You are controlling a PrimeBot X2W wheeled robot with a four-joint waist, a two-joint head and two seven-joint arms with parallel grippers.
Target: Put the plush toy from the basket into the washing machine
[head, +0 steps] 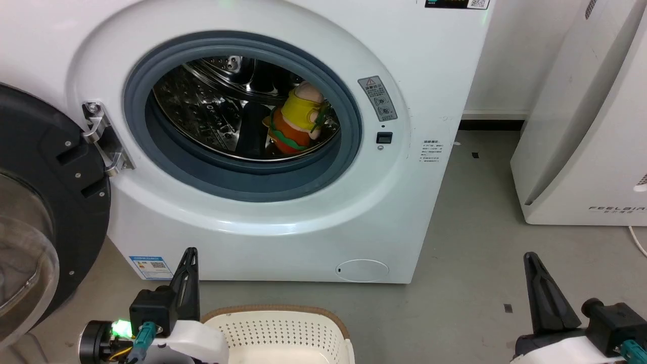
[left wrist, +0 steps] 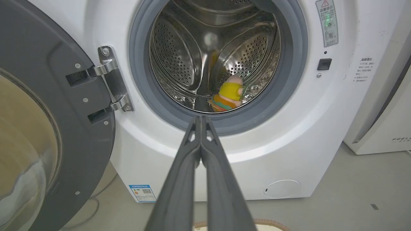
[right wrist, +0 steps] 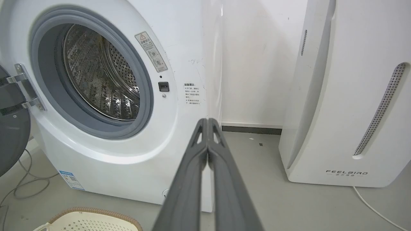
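Plush toy [left wrist: 228, 96] lies inside washing machine [left wrist: 289, 138], beyond left fingers [left wrist: 200, 128]; these & right fingers [right wrist: 208, 128] clenched, empty; delivery prob. done.

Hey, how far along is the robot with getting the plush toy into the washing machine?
Practically done. The plush toy lies in the drum of the washing machine, past the grey gasket. Nothing is in hand: left claw and right claw are shut and empty, low before the machine. The visible part of the basket holds nothing. Nothing is left; the door stands open.
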